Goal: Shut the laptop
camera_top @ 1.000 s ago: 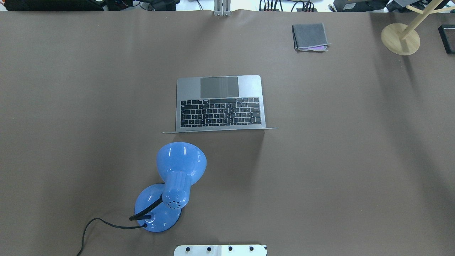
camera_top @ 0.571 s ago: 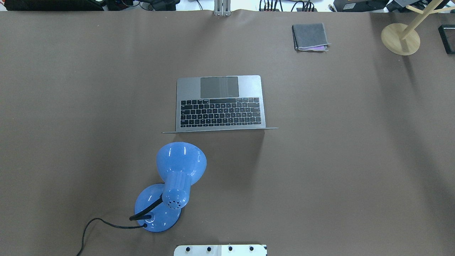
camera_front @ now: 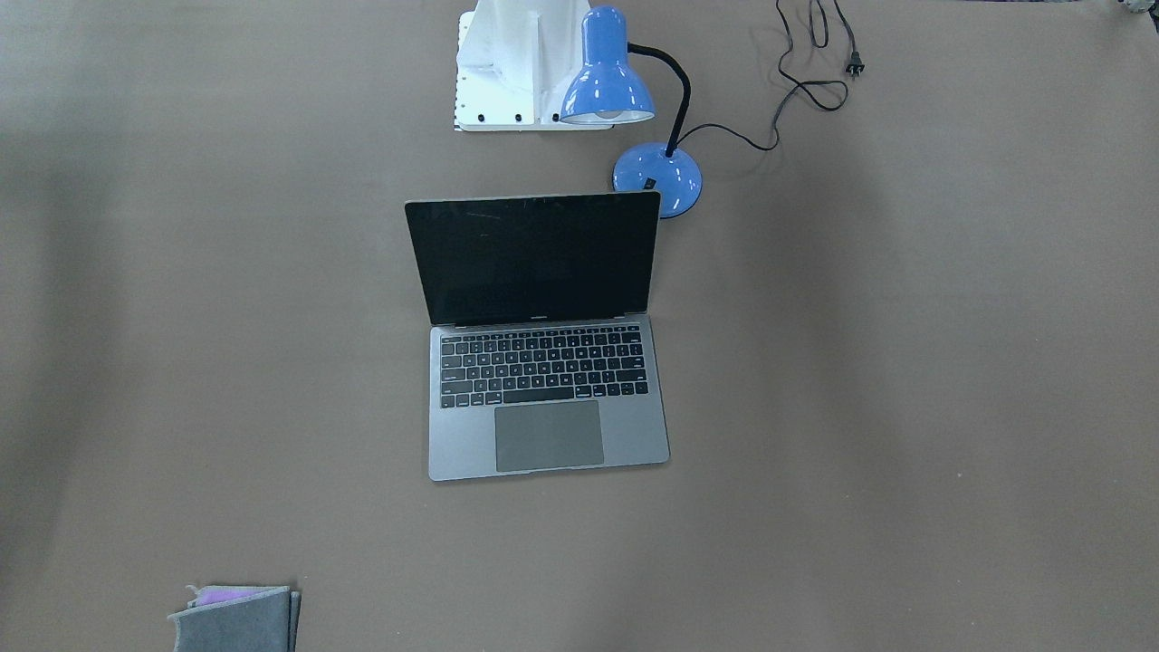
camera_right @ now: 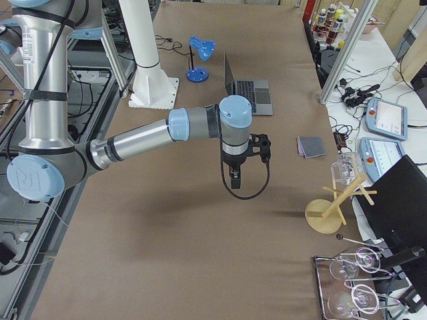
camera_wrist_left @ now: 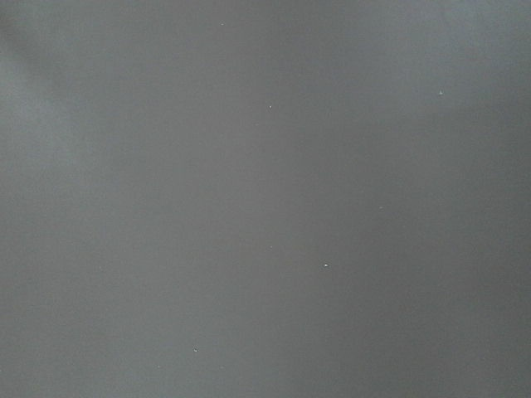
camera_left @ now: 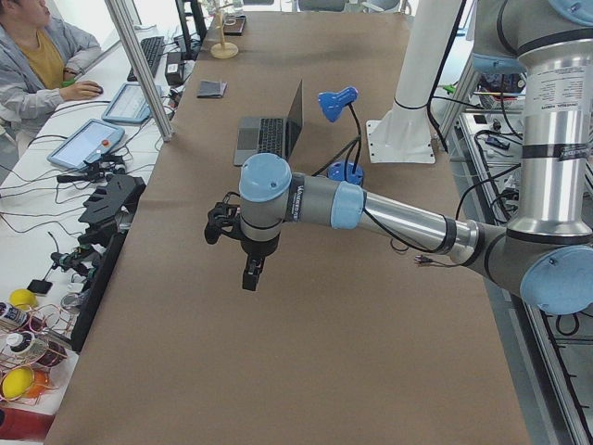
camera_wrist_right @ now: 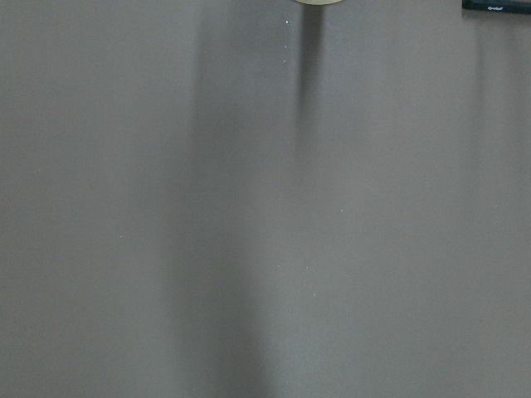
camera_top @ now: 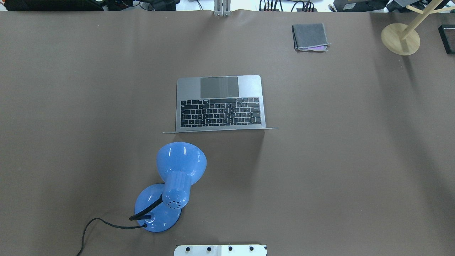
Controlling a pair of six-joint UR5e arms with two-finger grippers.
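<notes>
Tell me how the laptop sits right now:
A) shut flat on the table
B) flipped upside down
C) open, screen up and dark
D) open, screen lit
C: in the front-facing view the laptop stands open with its lid raised, and its screen is plain black.

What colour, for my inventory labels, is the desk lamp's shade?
Glossy blue; the lamp shade shows best in the exterior front-facing view.
</notes>
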